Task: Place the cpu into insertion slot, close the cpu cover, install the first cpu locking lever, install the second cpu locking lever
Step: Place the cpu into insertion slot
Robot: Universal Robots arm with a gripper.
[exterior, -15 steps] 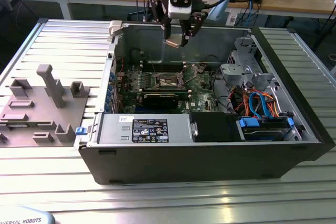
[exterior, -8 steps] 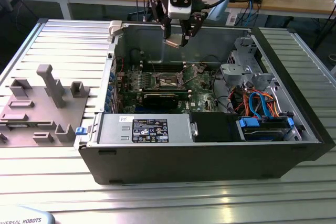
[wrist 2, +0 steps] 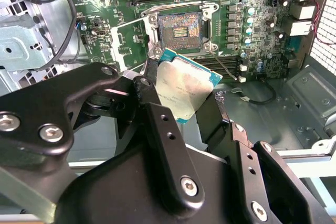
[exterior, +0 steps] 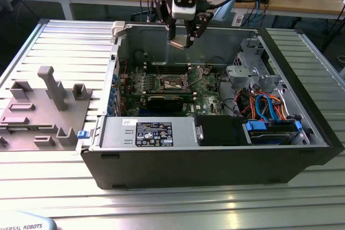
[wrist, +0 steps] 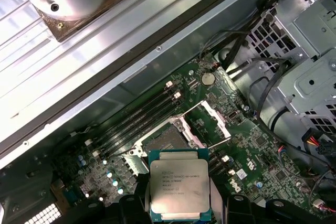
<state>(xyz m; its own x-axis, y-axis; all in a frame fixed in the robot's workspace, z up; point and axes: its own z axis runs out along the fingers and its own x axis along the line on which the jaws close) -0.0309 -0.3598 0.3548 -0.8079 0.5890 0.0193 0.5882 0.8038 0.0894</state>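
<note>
Above the open computer case [exterior: 215, 160], the tool [exterior: 182, 40] is clamped on the cpu [exterior: 180, 43] by two opposite edges, well clear of the motherboard [exterior: 207, 100]. In the exterior view the insertion slot [exterior: 173, 83] lies toward six o'clock of the tool. In the first wrist view the cpu cover [wrist: 210, 121] stands swung open beside the bare slot. My worry is that the cpu looks angled to the board in the second wrist view. A skewed or rotated descent could seat it crooked and bend socket contacts, or catch a corner on the raised cover.
</note>
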